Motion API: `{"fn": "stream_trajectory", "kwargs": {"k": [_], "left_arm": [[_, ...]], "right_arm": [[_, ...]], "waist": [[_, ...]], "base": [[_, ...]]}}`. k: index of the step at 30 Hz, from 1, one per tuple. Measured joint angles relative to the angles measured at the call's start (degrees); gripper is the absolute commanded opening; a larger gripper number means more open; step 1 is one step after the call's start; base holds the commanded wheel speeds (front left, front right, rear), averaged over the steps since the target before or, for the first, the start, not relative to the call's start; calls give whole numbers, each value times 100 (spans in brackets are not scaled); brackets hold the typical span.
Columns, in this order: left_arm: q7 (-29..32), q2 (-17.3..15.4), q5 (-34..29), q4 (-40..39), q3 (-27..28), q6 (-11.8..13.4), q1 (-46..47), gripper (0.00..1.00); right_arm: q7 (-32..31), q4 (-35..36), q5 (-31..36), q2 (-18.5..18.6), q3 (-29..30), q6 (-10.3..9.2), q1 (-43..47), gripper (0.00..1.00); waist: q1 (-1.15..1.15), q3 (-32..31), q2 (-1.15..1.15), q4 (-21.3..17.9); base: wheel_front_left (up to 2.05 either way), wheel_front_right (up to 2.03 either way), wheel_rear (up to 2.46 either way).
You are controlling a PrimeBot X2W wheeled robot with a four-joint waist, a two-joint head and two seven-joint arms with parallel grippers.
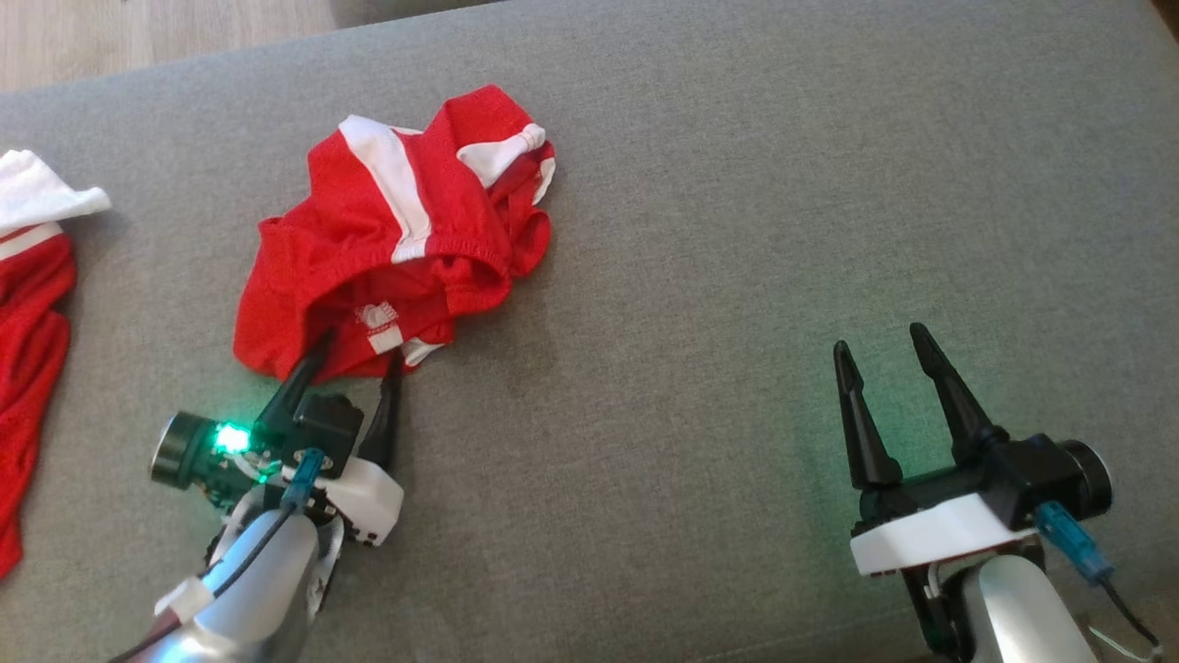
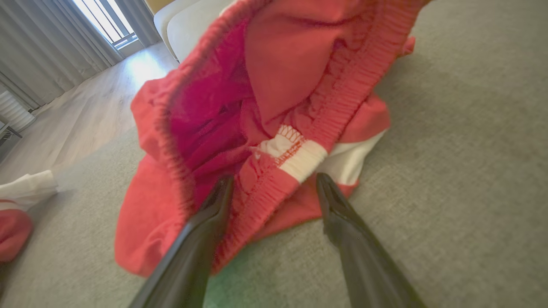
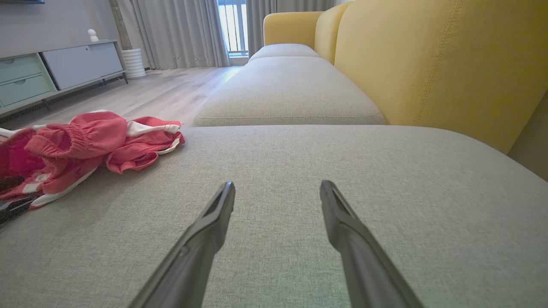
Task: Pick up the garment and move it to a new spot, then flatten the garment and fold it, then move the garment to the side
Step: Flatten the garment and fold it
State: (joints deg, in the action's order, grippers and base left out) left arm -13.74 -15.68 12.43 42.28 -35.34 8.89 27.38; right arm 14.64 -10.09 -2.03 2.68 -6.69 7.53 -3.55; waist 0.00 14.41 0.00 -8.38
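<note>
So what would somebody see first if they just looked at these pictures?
The bright red garment with white stripes, lying crumpled on the grey cushion, left of the middle in the head view. Next, the left gripper, open, its two dark fingers either side of the garment's near waistband edge, while the right gripper hangs open over bare cushion to the right. The yellow sofa back stands out in the right wrist view.

Left gripper (image 1: 360, 348) and right gripper (image 1: 879, 339) are rocking black fingers (image 1: 861, 433) on white bases (image 1: 921, 539). Silver forearms (image 1: 258, 580) are trailing blue plugs (image 1: 1068, 543), green light (image 1: 230, 437) glowing.
</note>
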Motion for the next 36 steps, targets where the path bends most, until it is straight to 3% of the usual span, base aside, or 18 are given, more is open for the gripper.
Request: {"fn": "stream_trajectory", "kwargs": {"k": [11, 12, 14, 16, 22, 23, 24, 25, 28, 31, 32, 34, 36], "left_arm": [[-73, 21, -143, 249, -164, -9, 289, 100], [-73, 21, -155, 250, -171, -9, 289, 90], [-80, 20, -200, 250, -197, -19, 289, 49], [-80, 14, -255, 233, -240, -41, 288, 43], [-80, -10, -463, 153, -412, -67, 288, 45], [-80, -15, -491, 151, -428, -67, 288, 36], [-79, -24, -512, 144, -460, -74, 288, 10], [-80, -32, -537, 138, -509, -103, 289, 0], [-80, 2, -457, 148, -555, -420, 288, 0], [18, 143, -76, 141, -552, -973, 289, 0], [18, 143, -76, 141, -552, -973, 289, 0], [235, 281, 272, 44, -542, -1360, 292, 0], [564, 424, 726, -189, -526, -1549, 323, 0]], "right_arm": [[0, 5, 0, 0, 4, 0, -59, 100], [0, 4, 0, 0, 4, 0, -59, 100], [0, 3, 0, 0, 2, 0, -59, 100], [0, -7, 0, 0, -3, 0, -58, 100], [0, -30, 0, 0, -13, 0, -58, 100], [0, -34, 0, 0, -16, 0, -58, 100], [0, -43, 0, 0, -22, 0, -58, 100], [0, -56, 0, 0, -27, 0, -58, 100], [0, -93, 0, 0, -40, 0, -55, 100], [0, -121, -1, 0, -46, 0, -49, 100], [0, -121, -1, 0, -46, 0, -49, 100], [0, -149, -22, 0, -69, 0, -43, 100], [0, -165, -99, 0, -120, 0, -37, 100]], "waist": [[0, 48, 0, 31], [0, 41, 0, 31], [0, 29, 0, 29], [0, 15, 0, 23], [0, -10, 0, 14], [0, -16, 0, 12], [0, -23, 0, 9], [0, -32, 0, 4], [0, -93, 0, -15], [0, -202, 0, -41], [0, -202, 0, -41], [0, -287, 0, -65], [-1, -375, 0, -105]], "base": [[0, 0, 0], [0, 0, 0], [0, 0, 0], [0, 0, 0], [0, 0, 0], [0, 0, 0], [0, 0, 0], [0, 0, 0], [0, 0, 0], [0, 0, 0], [0, 0, 0], [0, 0, 0], [0, 0, 0]]}}
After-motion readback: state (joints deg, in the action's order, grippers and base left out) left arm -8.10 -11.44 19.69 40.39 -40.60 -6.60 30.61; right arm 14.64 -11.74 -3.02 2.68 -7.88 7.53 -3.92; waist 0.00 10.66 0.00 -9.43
